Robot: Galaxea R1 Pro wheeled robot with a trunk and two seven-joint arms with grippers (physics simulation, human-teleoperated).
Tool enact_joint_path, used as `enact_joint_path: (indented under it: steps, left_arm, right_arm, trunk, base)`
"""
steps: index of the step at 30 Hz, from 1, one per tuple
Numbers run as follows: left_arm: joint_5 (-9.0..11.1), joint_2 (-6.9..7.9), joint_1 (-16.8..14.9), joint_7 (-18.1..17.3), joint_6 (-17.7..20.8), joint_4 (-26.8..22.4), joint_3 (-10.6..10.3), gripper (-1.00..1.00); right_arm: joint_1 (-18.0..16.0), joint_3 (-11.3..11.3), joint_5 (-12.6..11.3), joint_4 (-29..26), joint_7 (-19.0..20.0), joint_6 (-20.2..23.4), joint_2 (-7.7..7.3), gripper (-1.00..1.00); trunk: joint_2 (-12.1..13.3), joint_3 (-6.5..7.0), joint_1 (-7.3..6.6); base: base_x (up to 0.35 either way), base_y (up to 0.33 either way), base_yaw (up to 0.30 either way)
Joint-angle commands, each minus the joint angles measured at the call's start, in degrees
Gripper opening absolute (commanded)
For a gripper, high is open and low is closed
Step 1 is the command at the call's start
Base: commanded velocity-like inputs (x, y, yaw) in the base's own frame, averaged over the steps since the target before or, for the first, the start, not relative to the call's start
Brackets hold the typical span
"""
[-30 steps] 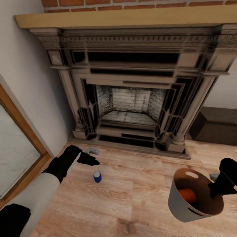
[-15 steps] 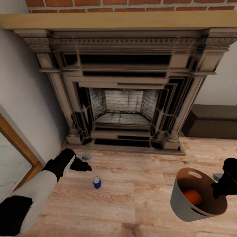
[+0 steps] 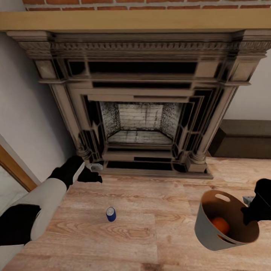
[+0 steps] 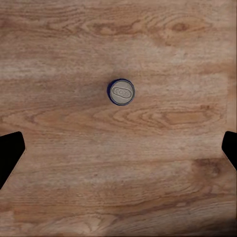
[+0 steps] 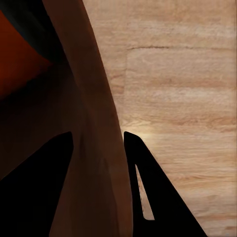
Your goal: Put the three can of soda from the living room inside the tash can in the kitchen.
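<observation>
A dark blue can of soda with a silver top stands upright on the wood floor in front of the fireplace. In the left wrist view that can is seen from straight above, well below my left gripper, which is open wide with nothing between its fingers. In the head view the left gripper hovers beyond the can, near the hearth. My right gripper is shut on the rim of the tash can, held off the floor. One orange can lies inside. The bin wall sits between the right fingers.
The dark ornate fireplace fills the wall ahead, its base step close to my left hand. A wood-framed glass door is at the left. A low dark box stands at the right against the wall.
The head view has shifted. My left gripper has risen and drawn away from the blue can toward the hearth. The right gripper still holds the bin.
</observation>
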Motion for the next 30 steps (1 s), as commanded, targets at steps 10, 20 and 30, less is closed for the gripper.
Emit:
enact_joint_path:
  steps: [10, 20, 30]
  left_arm:
    - [0.1, -1.72, 0.1, 2.8, -2.6, 0.3, 1.6, 1.0]
    - [0.2, -3.36, 0.2, 2.9, -3.2, 0.4, 1.6, 1.0]
    - [0.1, -3.63, 0.3, 2.7, -4.4, -0.9, 1.4, 1.0]
  right_arm:
    - [-4.5, 0.1, -0.9, 0.3, 0.0, 0.5, -0.06, -1.0]
    - [-20.0, 3.6, -0.7, 13.1, 0.0, 0.5, 0.49, -1.0]
    - [-23.6, 5.4, -0.7, 16.2, 0.0, 0.5, 0.53, -1.0]
  trunk:
    - [-4.0, -2.27, 2.2]
    - [-8.0, -4.93, 4.39]
    - [-8.4, -5.99, 4.61]
  base:
    - [0.002, 0.001, 0.0]
    - [0.0, 0.0, 0.0]
    - [0.01, 0.0, 0.0]
